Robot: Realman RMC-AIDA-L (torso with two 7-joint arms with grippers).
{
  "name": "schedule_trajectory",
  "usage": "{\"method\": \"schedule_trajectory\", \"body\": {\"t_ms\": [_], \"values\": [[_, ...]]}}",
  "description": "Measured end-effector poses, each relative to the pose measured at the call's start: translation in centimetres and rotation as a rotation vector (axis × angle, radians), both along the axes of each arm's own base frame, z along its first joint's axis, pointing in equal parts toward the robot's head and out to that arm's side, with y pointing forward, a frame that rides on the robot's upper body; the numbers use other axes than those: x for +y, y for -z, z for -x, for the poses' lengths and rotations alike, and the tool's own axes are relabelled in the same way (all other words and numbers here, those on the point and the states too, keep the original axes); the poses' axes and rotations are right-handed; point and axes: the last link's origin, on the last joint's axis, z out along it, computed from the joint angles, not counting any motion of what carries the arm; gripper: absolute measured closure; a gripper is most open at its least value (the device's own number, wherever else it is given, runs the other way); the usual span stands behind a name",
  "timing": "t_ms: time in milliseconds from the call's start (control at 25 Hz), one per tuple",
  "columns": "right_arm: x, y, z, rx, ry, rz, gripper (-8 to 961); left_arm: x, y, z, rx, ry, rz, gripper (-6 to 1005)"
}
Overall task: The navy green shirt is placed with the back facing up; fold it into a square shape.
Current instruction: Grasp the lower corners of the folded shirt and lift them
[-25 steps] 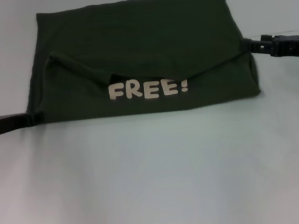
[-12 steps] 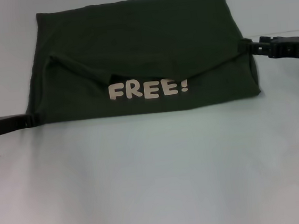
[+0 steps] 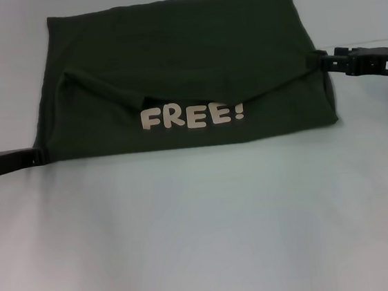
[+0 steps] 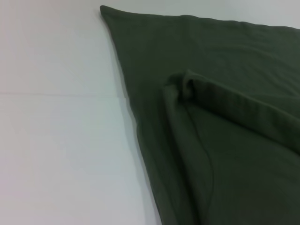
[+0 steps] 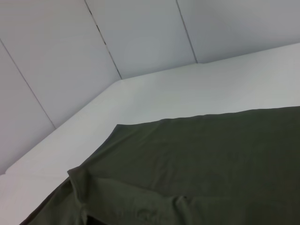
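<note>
The navy green shirt (image 3: 171, 57) lies spread on the white table (image 3: 203, 228), dark olive and wide. Pale letters reading "FREE!" (image 3: 192, 116) show on a turned-over part near its front edge. A folded flap edge (image 3: 105, 91) sags in a V across the middle. My left gripper (image 3: 41, 156) sits at the shirt's near left corner. My right gripper (image 3: 318, 60) hovers over the right edge, where the flap's corner ends. The left wrist view shows the shirt (image 4: 225, 140) with a raised fold, and the right wrist view shows raised folds too.
White wall panels (image 5: 140, 37) rise behind the table's far edge. Bare white tabletop stretches in front of the shirt and to both sides.
My left gripper has closed at the shirt's corner. The right gripper has shifted a little to the left. The shirt has hardly moved.
</note>
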Motion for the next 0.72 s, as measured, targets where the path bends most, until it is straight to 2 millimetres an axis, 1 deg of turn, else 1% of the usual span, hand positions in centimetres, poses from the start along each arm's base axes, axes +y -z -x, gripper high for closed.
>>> {"method": "schedule_trajectory", "body": {"t_ms": [200, 280, 400, 520, 720], "values": [[0.0, -0.1, 0.0, 0.011, 0.015, 0.008, 37, 0.0, -0.1, 0.0, -0.001, 0.002, 0.002, 993], [0.0, -0.4, 0.0, 0.018, 0.030, 0.024, 37, 0.0, -0.2, 0.0, 0.000, 0.003, 0.001, 992], [0.2, -1.2, 0.4, 0.016, 0.079, 0.082, 37, 0.1, -0.3, -0.1, 0.002, 0.005, 0.000, 992], [0.6, -1.8, 0.7, -0.013, 0.174, 0.174, 37, 0.3, -0.4, -0.2, -0.001, 0.006, -0.003, 992], [0.7, -2.1, 0.8, -0.085, 0.261, 0.269, 37, 0.4, -0.5, -0.3, -0.004, 0.006, -0.004, 993]]}}
